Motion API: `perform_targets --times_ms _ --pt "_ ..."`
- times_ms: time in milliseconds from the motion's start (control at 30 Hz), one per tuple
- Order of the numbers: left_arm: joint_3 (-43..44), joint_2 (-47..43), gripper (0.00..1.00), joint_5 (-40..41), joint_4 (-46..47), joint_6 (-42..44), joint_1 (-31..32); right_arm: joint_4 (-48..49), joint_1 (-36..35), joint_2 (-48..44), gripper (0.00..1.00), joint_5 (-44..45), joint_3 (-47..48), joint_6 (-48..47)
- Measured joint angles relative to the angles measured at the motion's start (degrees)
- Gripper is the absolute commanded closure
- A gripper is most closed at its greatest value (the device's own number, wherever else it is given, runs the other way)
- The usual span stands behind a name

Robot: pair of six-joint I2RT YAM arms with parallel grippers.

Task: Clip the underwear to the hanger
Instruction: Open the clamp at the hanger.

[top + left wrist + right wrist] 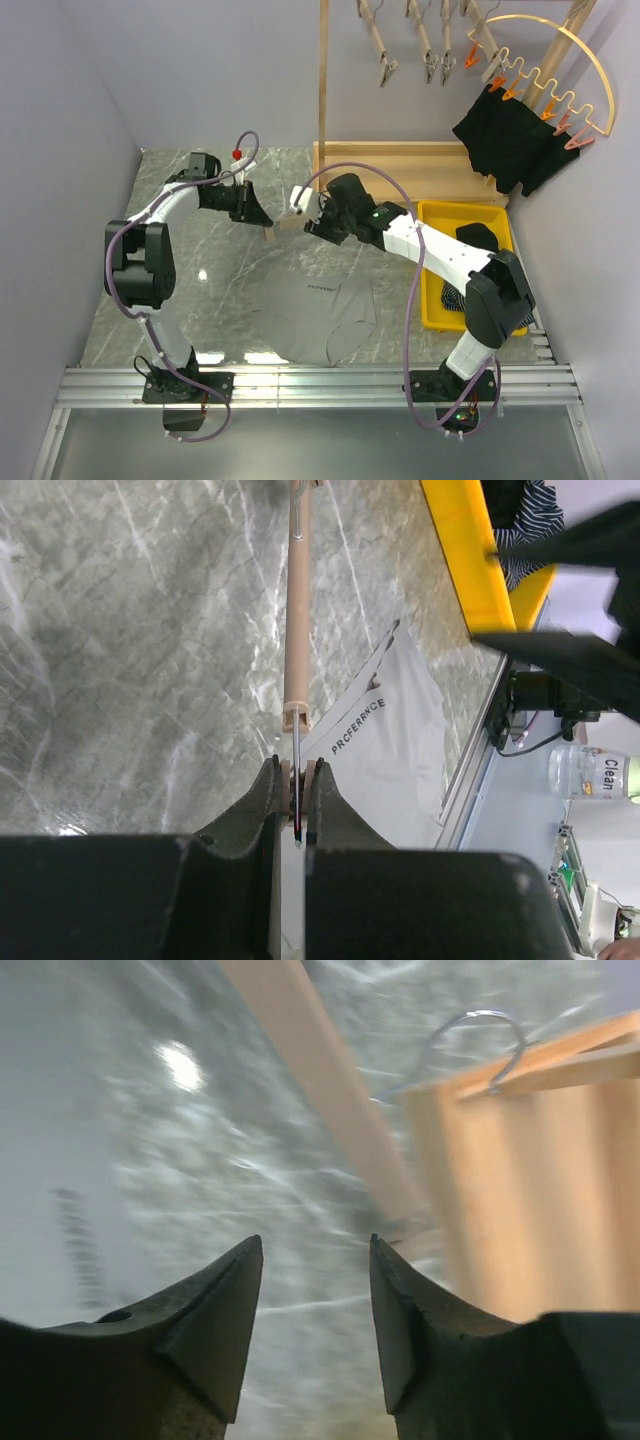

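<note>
My left claw (pixel 297 770) is clamped tight on the near end of the wooden hanger (pixel 297 610), both fingers pressed against the thin end piece with no gap showing. The bar runs straight out from the fingertips, raised over the marble table (pixel 130 630). Just right of that claw, beside the bar and below it, the grey underwear (pixel 390 740) lies flat on the marble with its printed waistband towards the bar; I see no part of it touching the hanger or caught in a clip. Further right of the claw, past the garment, is the rim of the yellow bin (pixel 470 560). From overhead, the far end of the hanger reaches towards my right claw (pixel 300 200), which sits close to it and faces the left claw across the bar. On the right wrist camera the two fingers stand well apart with only table between them, so that claw holds nothing. Ahead of its fingertips a pale wooden bar slants away, and up to the right a metal hook (pixel 480 1012) curls over a wooden edge. That view is smeared, so I can only say the bar is probably the hanger's.
</note>
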State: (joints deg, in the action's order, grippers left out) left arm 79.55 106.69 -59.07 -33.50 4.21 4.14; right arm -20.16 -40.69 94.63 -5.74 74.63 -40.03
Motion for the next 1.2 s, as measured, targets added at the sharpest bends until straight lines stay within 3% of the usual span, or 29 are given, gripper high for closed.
perform_targets --times_ms 133,367,800,1200 --pt "-0.74 0.94 1.00 0.09 1.92 -1.49 0.00 -1.99 -0.07 0.81 0.60 -6.91 2.25 14.36" --pt "-2.10 1.42 1.00 0.17 3.30 -0.90 0.00 0.61 -1.64 5.11 0.61 -12.24 -1.20 36.70" --pt "-5.79 3.13 1.00 -0.33 6.05 2.36 0.00 8.11 -9.77 11.28 0.62 -6.51 -3.67 44.70" --pt "-6.47 5.22 1.00 -1.11 8.15 2.16 0.00 10.71 -11.34 11.89 0.66 2.23 -0.83 53.55"
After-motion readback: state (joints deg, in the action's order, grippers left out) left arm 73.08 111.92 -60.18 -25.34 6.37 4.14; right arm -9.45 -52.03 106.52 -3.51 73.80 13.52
